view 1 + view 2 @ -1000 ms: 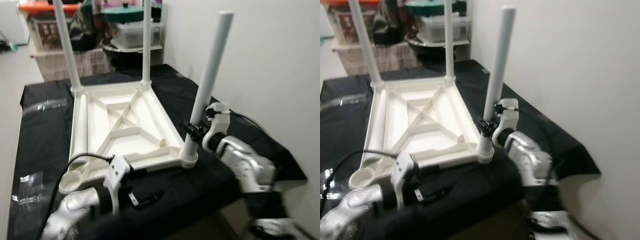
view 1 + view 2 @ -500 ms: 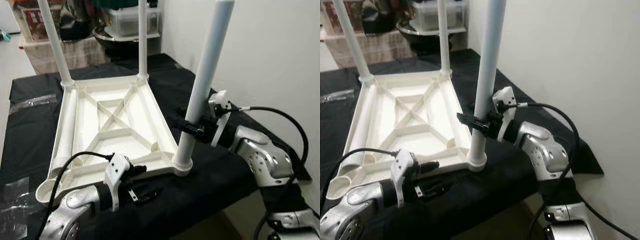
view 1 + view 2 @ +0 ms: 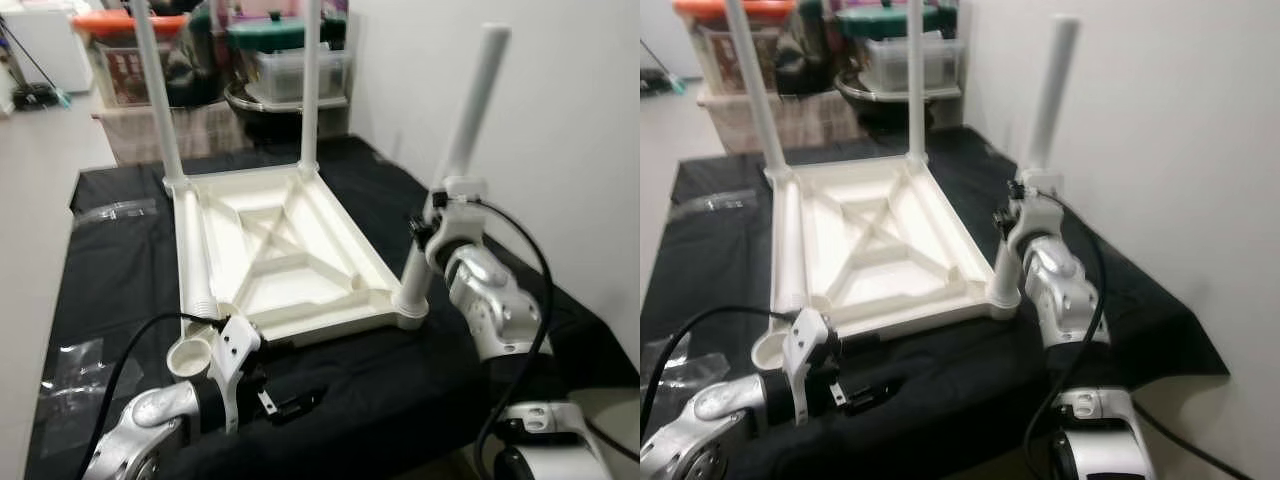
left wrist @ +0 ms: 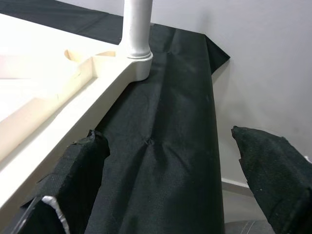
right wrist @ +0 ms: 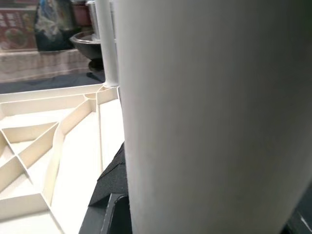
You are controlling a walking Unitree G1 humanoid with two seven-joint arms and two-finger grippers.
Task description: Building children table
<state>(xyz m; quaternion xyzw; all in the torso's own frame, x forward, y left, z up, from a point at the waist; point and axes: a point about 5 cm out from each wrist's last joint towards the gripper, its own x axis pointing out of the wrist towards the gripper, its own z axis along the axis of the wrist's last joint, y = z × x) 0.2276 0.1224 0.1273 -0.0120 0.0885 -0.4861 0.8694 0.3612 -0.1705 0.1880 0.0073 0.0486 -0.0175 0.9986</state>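
- The white children's table top (image 3: 275,255) lies upside down on a black cloth (image 3: 110,280) that covers the work surface, its ribbed underside facing up
- Three white legs stand upright in its corner sockets: two far legs (image 3: 150,95) (image 3: 309,85) and the near-right leg (image 3: 455,160)
- The near-left corner socket (image 3: 192,355) is an open cup with no leg in it
- The right gripper (image 3: 432,228) is at the near-right leg, about mid-height, with the wrist pressed close beside the tube; in the right wrist view the leg (image 5: 209,117) sits right between the jaws, one black finger (image 5: 114,209) showing at its side, so the jaws look clenched on the leg
- The left gripper (image 3: 285,403) hovers low over the cloth just in front of the table top's near edge, close to the open socket; its two black fingers (image 4: 80,165) are spread apart and hold nothing, the table edge lying just beside one of them
- Storage boxes (image 3: 285,55) stand behind the table, by a white wall (image 3: 560,130)
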